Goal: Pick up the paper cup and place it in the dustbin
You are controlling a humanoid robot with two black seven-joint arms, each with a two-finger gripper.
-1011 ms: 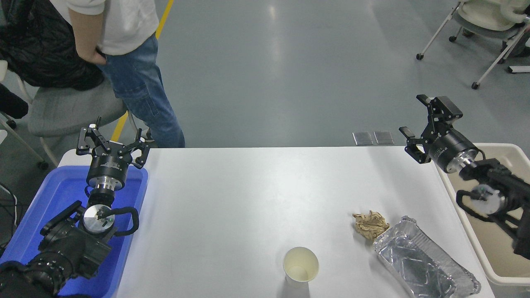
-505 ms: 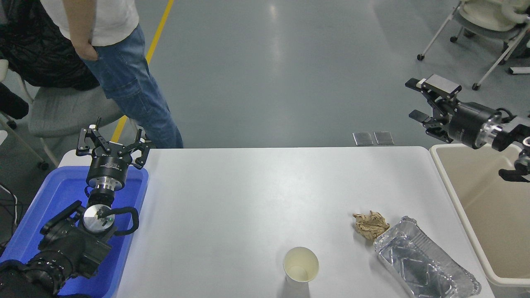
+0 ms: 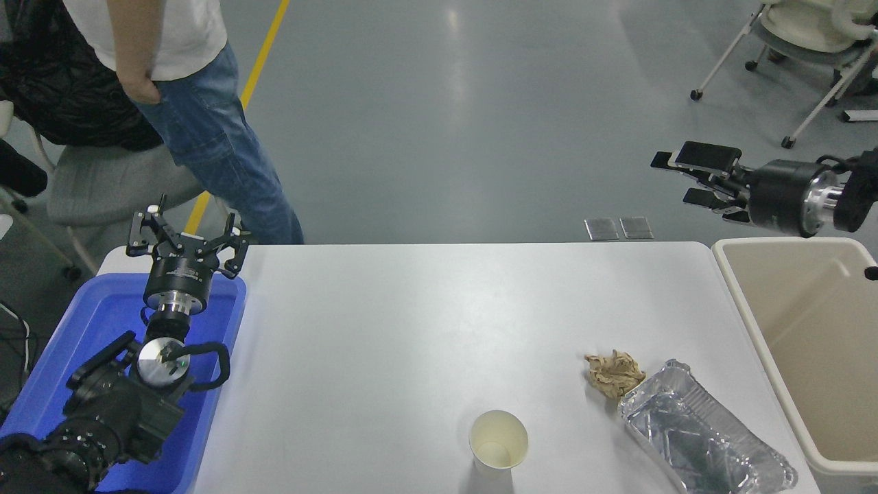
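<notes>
1. The small white tapered paper cup (image 3: 499,440) stood upright near the white table's (image 3: 411,329) front edge.
2. The large beige rectangular plastic dustbin (image 3: 754,329) sat at the table's right.
3. The right gripper (image 3: 675,180) hung spread, empty, beyond the far edge.
4. The left gripper (image 3: 186,237), spread wide, hung parked over the blue plastic tray (image 3: 82,336).

Cut off at three o'clock: my right arm (image 3: 861,189), and the dustbin (image 3: 761,322), whose right wall and near right corner run out of frame. Cut off at six o'clock: the foil tray (image 3: 706,439). Cut off at eleven o'clock: a person (image 3: 185,82), above the waist.
</notes>
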